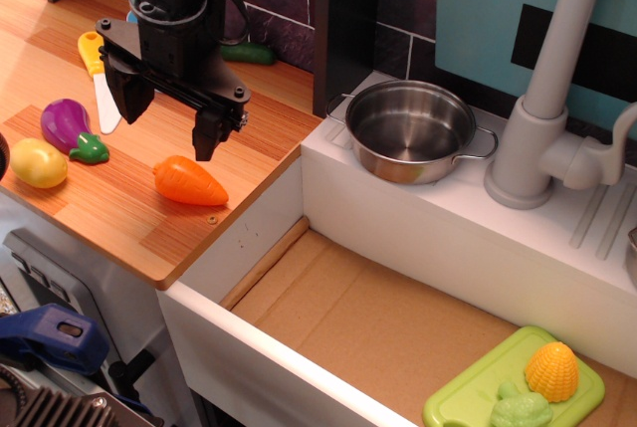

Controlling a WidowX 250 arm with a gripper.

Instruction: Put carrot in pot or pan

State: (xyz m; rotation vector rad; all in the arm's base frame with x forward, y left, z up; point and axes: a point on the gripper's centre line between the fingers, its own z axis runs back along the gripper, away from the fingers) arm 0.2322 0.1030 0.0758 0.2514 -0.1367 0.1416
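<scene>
The orange carrot (189,180) lies on its side on the wooden counter (119,218), near the counter's front right corner. The shiny steel pot (411,130) with two loop handles stands empty on the white ledge to the right, next to the faucet. My black gripper (167,116) hangs open and empty over the counter, just above and behind the carrot, its two fingers spread wide apart. It does not touch the carrot.
A purple eggplant (66,124), a yellow lemon-like toy (38,162) and a toy knife (100,84) lie left of the gripper. A grey faucet (547,99) stands right of the pot. The sink basin (398,318) holds a green board (513,387) with yellow corn (551,370).
</scene>
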